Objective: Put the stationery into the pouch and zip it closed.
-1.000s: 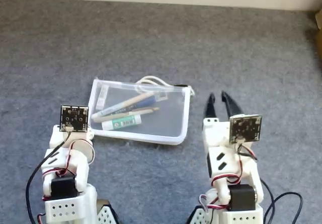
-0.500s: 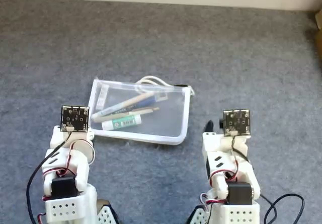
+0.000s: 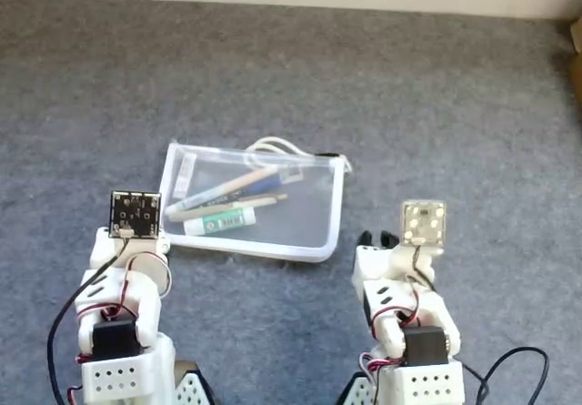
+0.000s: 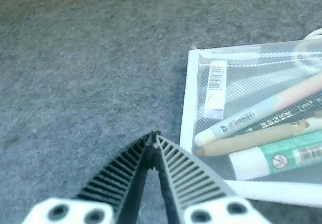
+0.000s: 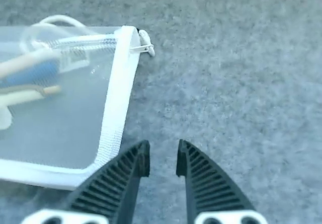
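1 pouch point(image 3: 305, 223) w/ 3+ stationery items point(image 3: 221, 220) inside; left gripper point(image 4: 152, 137) pressed together; right gripper point(image 5: 162, 157) slightly spread.

Left gripper point(image 4: 152, 135) is seen pinched tight, right gripper point(image 5: 162, 151) is held a bit apart, both parked low.

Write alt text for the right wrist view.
A clear pouch with white trim lies on grey carpet, pens inside, its zipper pull at the corner. The right gripper, slightly open, hangs just off the pouch's side edge.
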Tool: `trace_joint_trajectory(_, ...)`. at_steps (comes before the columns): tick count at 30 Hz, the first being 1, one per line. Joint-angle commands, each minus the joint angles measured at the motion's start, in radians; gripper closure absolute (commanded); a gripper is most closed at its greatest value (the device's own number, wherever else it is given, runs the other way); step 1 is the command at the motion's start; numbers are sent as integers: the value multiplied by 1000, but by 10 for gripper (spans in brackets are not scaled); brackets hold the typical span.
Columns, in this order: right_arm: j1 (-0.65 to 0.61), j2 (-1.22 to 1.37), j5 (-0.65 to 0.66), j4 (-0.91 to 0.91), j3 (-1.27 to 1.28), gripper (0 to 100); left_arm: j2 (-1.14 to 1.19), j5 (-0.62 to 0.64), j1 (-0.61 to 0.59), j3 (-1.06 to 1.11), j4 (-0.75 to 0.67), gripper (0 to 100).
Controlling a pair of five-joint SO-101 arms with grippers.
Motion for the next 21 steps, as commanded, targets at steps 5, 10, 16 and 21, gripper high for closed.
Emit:
trace_joint_trajectory(5, -18, -13, -31, 68, 110, 908, -10, 5, -4, 13, -3, 993)
trace_joint_trajectory(10, -19, -13, -28, 113, 113, 908, -10, 5, -4, 13, -3, 993)
trace_joint_trajectory(16, -114, -13, -29, 243, 117, 908, -5, 5, 31, 25, 5, 993)
trace_joint_trajectory(21, -133, -13, -32, 282, 117, 908, -4, 5, 76, 25, 101, 993)
